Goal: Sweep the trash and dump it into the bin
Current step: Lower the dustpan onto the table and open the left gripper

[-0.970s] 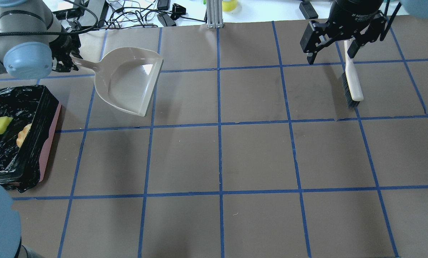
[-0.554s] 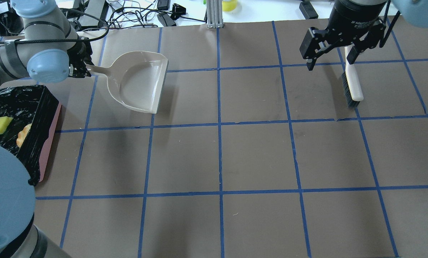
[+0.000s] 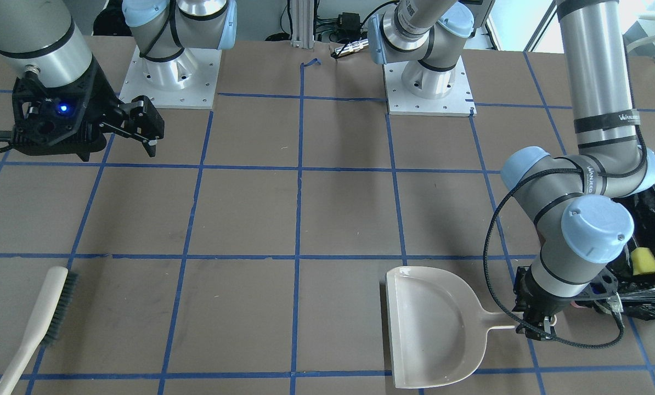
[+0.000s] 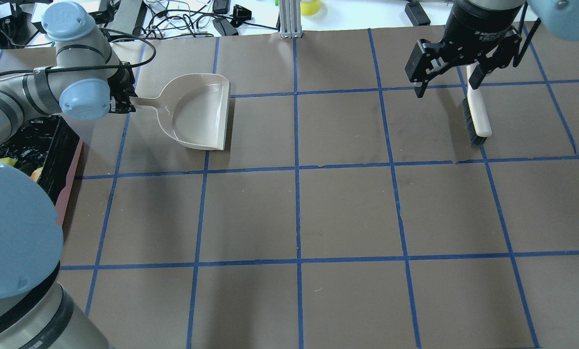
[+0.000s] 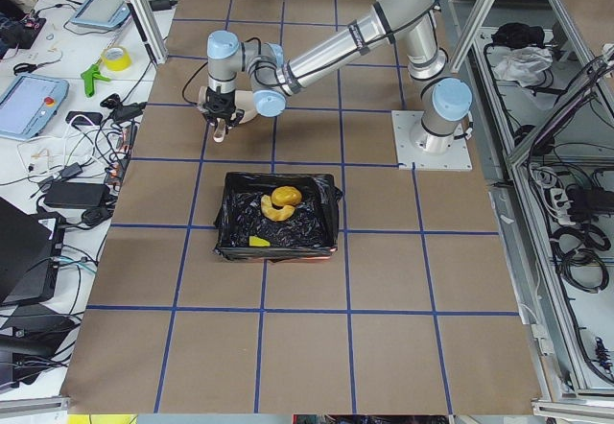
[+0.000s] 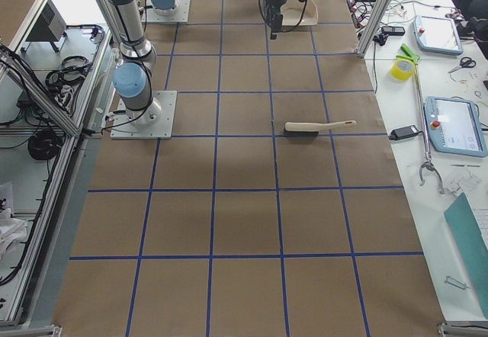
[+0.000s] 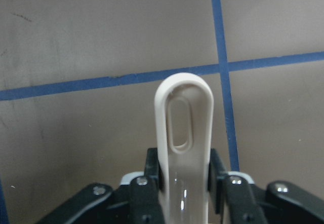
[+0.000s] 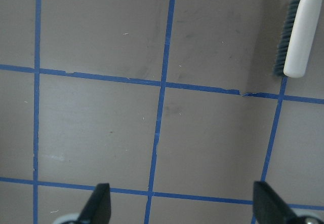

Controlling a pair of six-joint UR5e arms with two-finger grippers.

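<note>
Exterior left shows the tan potato-like lump (image 5: 285,195), pale yellow crescent (image 5: 275,212) and yellow sponge wedge (image 5: 257,242) lying inside the pink-sided, black-bagged bin (image 5: 331,217) near the worktop's middle, so dumping is judged done, while the empty beige plastic dustpan (image 4: 197,114) is pinched by its handle in the left gripper (image 7: 185,178) and the right gripper (image 4: 445,85) is held spread, empty.

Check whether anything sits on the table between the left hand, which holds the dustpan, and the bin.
Nothing visible does. In the left-side view only bare table lies between the left hand, clamped on the dustpan handle, and the bin. The trash already lies inside the bin.
</note>
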